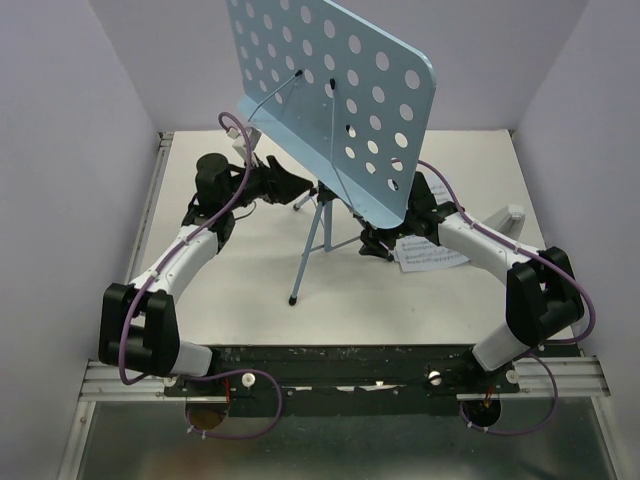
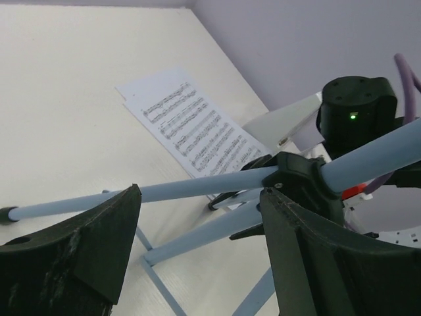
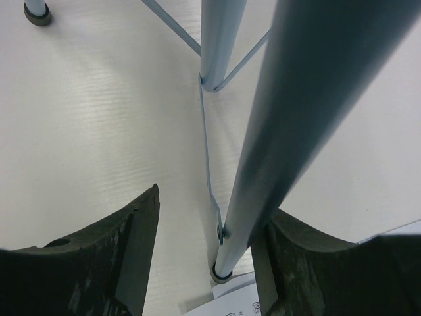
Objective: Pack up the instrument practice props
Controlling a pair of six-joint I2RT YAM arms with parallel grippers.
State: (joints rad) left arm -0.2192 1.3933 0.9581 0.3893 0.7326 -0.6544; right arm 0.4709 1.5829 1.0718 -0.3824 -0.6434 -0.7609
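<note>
While the light-blue metal music stand [image 1: 330, 100] remains fully erected mid-table, packing is judged barely begun. The step in hand appears to be the approach to its tripod legs [image 1: 306, 255] for folding.

Top view: one stand and one hole-perforated tray [image 1: 420, 80]. Two legs are visible and the third is partly hidden. White printed sheet-music pages [image 1: 432, 256] lie flat on the white table [image 1: 230, 290], right of the stand. They seem to be two overlapped, but the count is uncertain. The left gripper [image 1: 285, 185] sits left of the legs and the right gripper [image 1: 375, 243] sits right of them, beneath the tray.

Left wrist view: jaws spread, a leg crossing beyond the gap, nothing grasped.

Right wrist view: jaws parted and released. One leg runs close beside the right-hand finger, unclamped.

The next move calls for one gripper to clench a leg while the other steadies the stand against tipping.
</note>
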